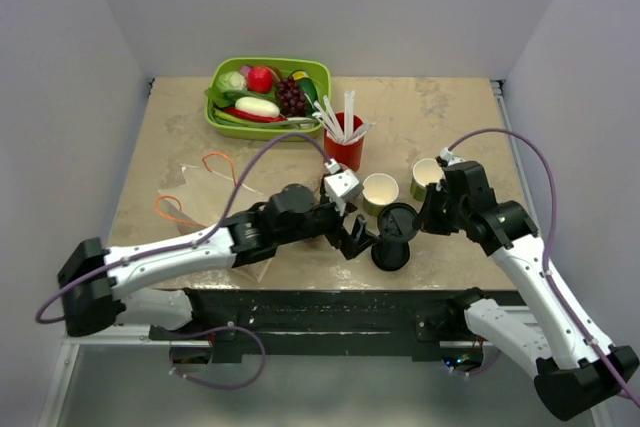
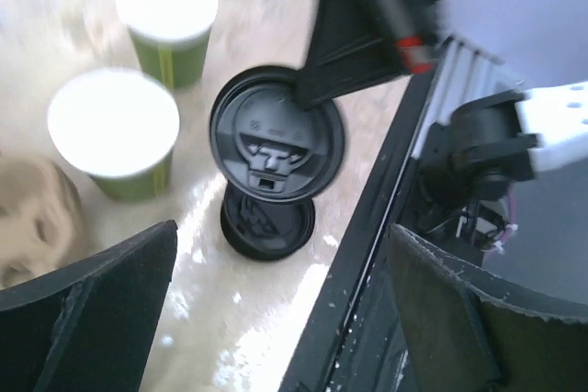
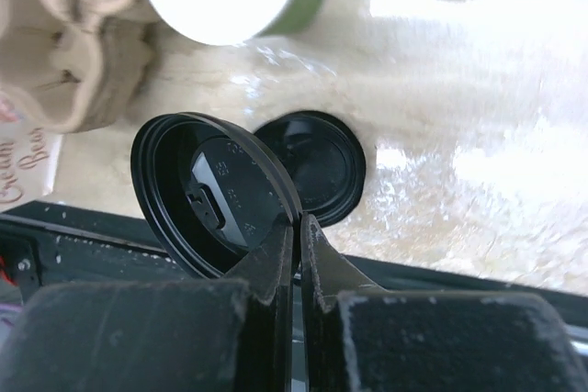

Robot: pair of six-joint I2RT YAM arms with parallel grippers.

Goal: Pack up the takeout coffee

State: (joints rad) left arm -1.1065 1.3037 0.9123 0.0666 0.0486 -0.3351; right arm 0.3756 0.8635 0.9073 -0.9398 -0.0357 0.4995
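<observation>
Two open green paper cups [image 1: 380, 192] [image 1: 427, 177] stand near the table's front; they also show in the left wrist view [image 2: 115, 130] [image 2: 168, 20]. My right gripper [image 1: 424, 217] [image 3: 299, 231] is shut on the rim of a black lid [image 1: 398, 220] [image 3: 211, 195] [image 2: 276, 133] and holds it tilted above the table. A second black lid [image 1: 390, 253] [image 3: 317, 167] [image 2: 266, 222] lies flat on the table just below it. My left gripper [image 1: 355, 239] [image 2: 285, 319] is open and empty, just left of the lids by the front edge.
A red cup with white sticks [image 1: 345, 147] stands behind the green cups. A green tray of toy vegetables [image 1: 225, 119] is at the back. A clear plastic bag [image 1: 205, 192] lies at the left. The brown cup carrier [image 3: 64, 52] [image 2: 28, 218] sits beside the nearer cup.
</observation>
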